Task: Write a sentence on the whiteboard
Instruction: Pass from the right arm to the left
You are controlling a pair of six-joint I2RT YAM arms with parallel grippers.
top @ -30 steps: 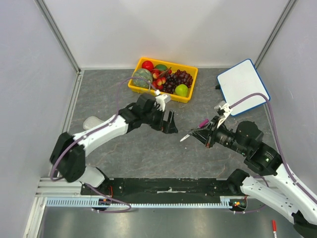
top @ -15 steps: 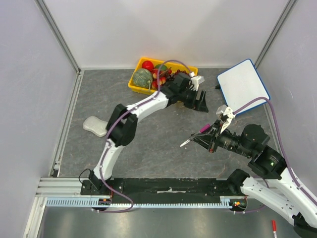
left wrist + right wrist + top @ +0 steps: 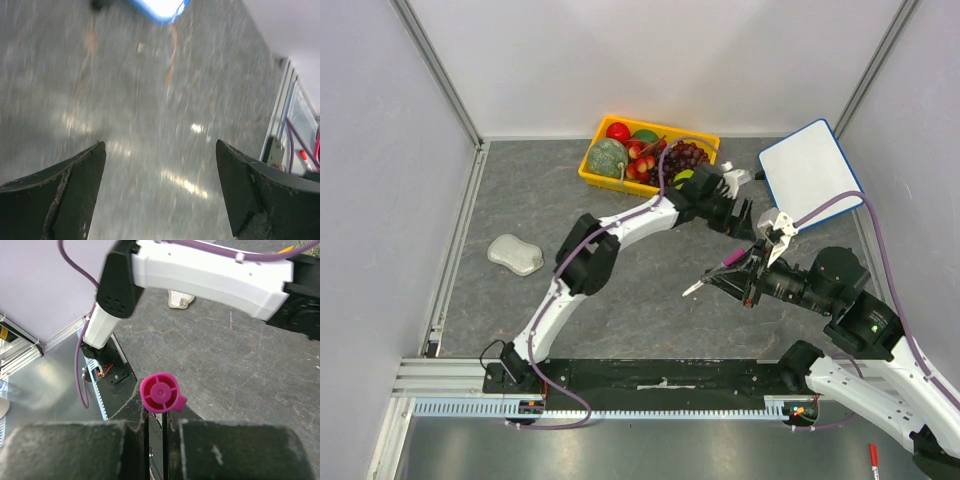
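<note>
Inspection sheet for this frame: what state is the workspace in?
Surface: grey table, nothing spilled.
Job's things: whiteboard far right, no writing seen; marker in right gripper.
Clutter: fruit basket at the back; pale pad on the left.
Grippers: left gripper open, empty, near whiteboard; right gripper shut on marker.
Cables: purple cables loop over both arms, no snag seen.
Surroundings: white walls, metal frame.

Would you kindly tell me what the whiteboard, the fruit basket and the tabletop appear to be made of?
The whiteboard looks like a smooth white panel in a thin blue rim, probably plastic. The fruit basket seems moulded plastic, judging by its uniform bright yellow walls. The tabletop looks like grey veined stone or a laminate imitating it, with a slight sheen.
</note>
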